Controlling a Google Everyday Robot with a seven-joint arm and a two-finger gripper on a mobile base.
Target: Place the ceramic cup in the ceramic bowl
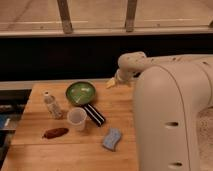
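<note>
The ceramic cup (76, 118), a small pale tumbler, stands upright on the wooden table (60, 150) just in front of the ceramic bowl (80, 93). The bowl is round, green inside with a dark rim, and sits near the table's back edge. The gripper (112, 82) is at the end of the pale arm, over the back of the table to the right of the bowl, well apart from the cup. It holds nothing that I can see.
A clear plastic bottle with a white cap (51, 105) stands left of the cup. A dark striped bar (94, 114) lies right of the cup, a brown oblong thing (55, 133) front left, a blue sponge (112, 138) front right. The robot's bulky white body (170, 120) fills the right.
</note>
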